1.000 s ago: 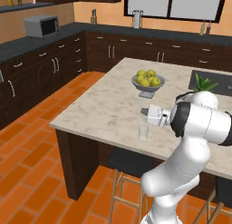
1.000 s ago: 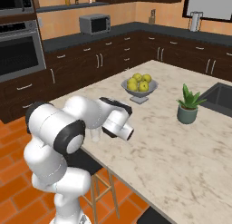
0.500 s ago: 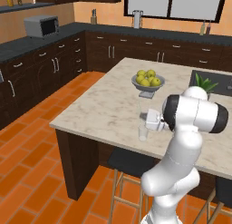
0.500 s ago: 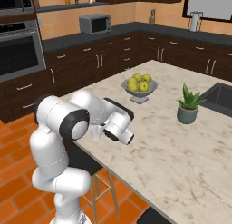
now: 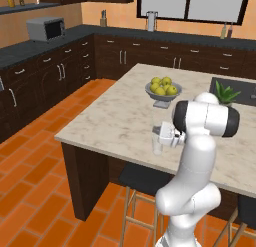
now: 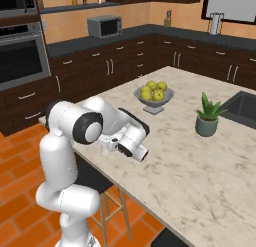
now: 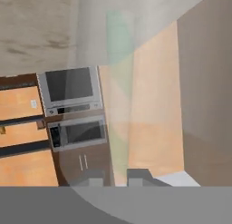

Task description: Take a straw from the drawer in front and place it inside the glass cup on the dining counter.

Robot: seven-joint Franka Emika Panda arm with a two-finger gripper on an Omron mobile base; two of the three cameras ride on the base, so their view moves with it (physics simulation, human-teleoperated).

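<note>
The glass cup [image 5: 157,141] stands near the front edge of the dining counter [image 5: 110,121], a beige marble-look island. My gripper [image 5: 162,134] lies level, pointing left, right at the cup's rim. In the hand view the cup's clear wall [image 7: 149,19] is very close to the lens. My gripper [image 7: 117,177] is shut on a pale green straw [image 7: 120,82] that runs straight away from the fingertips [image 7: 93,177] and looks faint, as if seen through the glass. Whether the straw's tip is inside the cup I cannot tell. The drawer is out of view.
A bowl of yellow-green fruit [image 5: 162,90] sits mid-counter behind the cup, with a potted plant [image 5: 226,95] and a sink [image 6: 245,106] to the right. A dark stool [image 5: 142,178] stands under the counter's edge. Dark cabinets and a microwave [image 5: 46,28] line the far walls.
The arm's upper links have risen more upright. The hand has stayed at the cup, and the gripper has stayed shut.
</note>
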